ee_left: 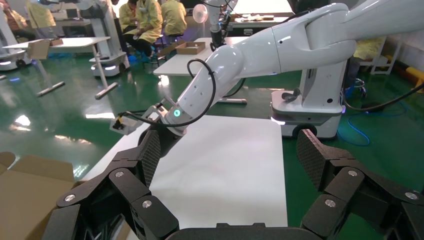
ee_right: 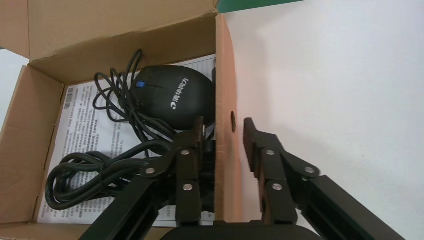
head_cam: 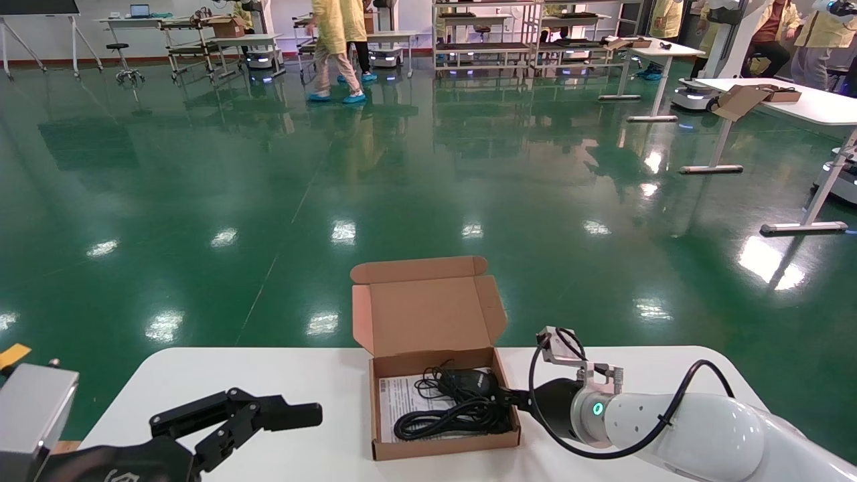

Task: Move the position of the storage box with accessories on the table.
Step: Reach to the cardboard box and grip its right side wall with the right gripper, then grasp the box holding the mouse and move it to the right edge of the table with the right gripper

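Note:
The brown cardboard storage box [head_cam: 445, 445] stands open on the white table [head_cam: 234, 375], its lid [head_cam: 428, 311] raised at the far side. Inside lie a black mouse [head_cam: 469, 383], bundled black cables [head_cam: 445, 418] and a white leaflet [head_cam: 395, 395]. My right gripper [head_cam: 512, 399] straddles the box's right wall [ee_right: 225, 75]. One finger is inside by the mouse [ee_right: 175, 95] and one outside, with a small gap left to the wall, so it is open. My left gripper [head_cam: 274, 425] is open and empty, high over the table to the left of the box.
The grey metal block [head_cam: 33, 408] at the front left is part of my left arm. The table's far edge drops to green floor [head_cam: 335, 201]. Other white desks [head_cam: 803, 100] with boxes, and people, stand far off. In the left wrist view, bare tabletop [ee_left: 225, 170] lies between the fingers.

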Controlling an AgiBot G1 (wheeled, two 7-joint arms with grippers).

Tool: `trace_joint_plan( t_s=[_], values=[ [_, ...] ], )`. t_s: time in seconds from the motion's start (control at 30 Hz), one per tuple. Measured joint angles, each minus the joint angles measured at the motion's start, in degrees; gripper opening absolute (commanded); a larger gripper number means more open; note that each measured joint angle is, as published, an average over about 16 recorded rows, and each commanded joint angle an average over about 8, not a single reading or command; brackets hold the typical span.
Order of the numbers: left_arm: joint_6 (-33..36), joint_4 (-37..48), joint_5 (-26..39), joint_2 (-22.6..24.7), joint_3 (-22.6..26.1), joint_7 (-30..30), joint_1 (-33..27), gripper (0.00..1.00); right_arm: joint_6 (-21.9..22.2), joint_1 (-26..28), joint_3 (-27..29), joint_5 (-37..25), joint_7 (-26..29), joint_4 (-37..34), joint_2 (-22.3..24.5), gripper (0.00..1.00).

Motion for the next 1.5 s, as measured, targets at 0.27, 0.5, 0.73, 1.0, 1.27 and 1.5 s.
trace_joint_plan(
  t_s=[0.27,0.5,0.73,1.0,1.27,1.5],
  values=[
    [0.0,0.0,0.0,0.0,0.0,0.0,0.0,1.00,-1.1,0.9,-0.5,-0.5,0.8,1.7,1.2,0.00],
    [0.0,0.0,0.0,0.0,0.0,0.0,0.0,1.00,-2.3,1.5,-1.0,-1.1,1.9,4.0,2.8,0.00],
    [0.0,0.0,0.0,0.0,0.0,0.0,0.0,1.00,-3.6,2.0,-1.5,-2.1,3.9,7.2,5.1,0.00],
    [0.0,0.0,0.0,0.0,0.0,0.0,0.0,1.00,-6.1,4.4,-2.1,-3.6,7.1,12.3,8.6,0.00],
    [0.0,0.0,0.0,0.0,0.0,0.0,0.0,1.00,-9.8,9.7,-2.6,-6.2,9.8,17.2,13.3,0.00],
    [0.0,0.0,0.0,0.0,0.0,0.0,0.0,1.00,-12.2,15.2,-2.8,-8.8,9.7,17.9,17.3,0.00]
  ],
)
